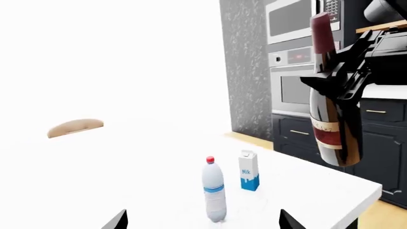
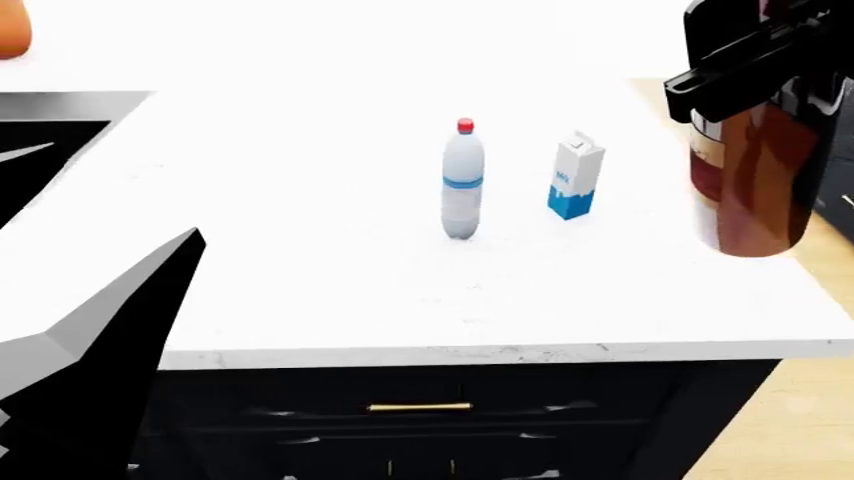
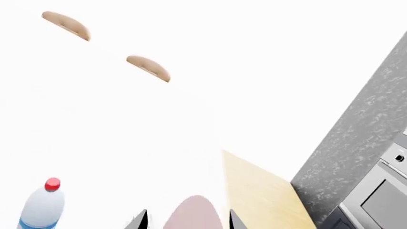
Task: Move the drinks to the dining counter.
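Observation:
The wine bottle [image 2: 751, 170] hangs in the air over the right end of a white counter [image 2: 334, 290], clear of its top. My right gripper [image 1: 346, 76] is shut on it around the neck and shoulder; its cap [image 3: 194, 213] shows between the right fingertips. The water bottle [image 2: 462, 185] with its red cap stands upright mid-counter. The milk carton [image 2: 575, 177] stands just to its right. My left gripper [image 1: 203, 222] is open and empty, facing the water bottle [image 1: 214, 193] from a short way off. The dining counter is this white one.
This counter has dark drawers with a gold handle [image 2: 419, 407] below and a black inset [image 2: 40, 140] at the left. My left arm [image 2: 94, 370] fills the near left corner. Built-in ovens [image 1: 296, 62] and dark cabinets stand beyond the right end. Tan rounded shapes [image 3: 147, 67] lie farther off.

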Motion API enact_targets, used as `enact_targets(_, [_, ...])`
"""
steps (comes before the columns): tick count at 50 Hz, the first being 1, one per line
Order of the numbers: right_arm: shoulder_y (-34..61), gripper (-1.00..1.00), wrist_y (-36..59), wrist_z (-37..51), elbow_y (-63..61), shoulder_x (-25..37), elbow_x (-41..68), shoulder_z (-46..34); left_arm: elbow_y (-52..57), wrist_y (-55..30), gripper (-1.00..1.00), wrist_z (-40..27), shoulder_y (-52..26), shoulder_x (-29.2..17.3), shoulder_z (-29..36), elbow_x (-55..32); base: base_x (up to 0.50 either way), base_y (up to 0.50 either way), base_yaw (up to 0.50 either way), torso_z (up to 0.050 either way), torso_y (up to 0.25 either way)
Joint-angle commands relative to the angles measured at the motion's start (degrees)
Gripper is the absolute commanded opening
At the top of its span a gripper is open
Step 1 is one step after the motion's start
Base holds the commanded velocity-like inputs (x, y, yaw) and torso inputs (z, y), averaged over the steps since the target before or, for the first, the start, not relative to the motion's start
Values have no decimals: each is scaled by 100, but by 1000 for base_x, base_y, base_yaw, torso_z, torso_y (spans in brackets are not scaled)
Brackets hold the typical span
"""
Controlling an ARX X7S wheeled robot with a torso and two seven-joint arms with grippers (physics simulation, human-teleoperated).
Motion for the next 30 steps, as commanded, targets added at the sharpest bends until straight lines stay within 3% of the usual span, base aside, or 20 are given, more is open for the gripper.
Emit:
enact_targets(1, [131, -100, 73, 42, 27, 5, -298, 95, 4, -6, 100, 1, -1, 5, 13, 7, -500, 11, 0, 0, 0])
enact_targets(30, [155, -100, 84, 85, 93, -15, -262, 78, -12, -25, 100, 3, 4, 5, -18, -6, -500, 11, 0, 1, 1])
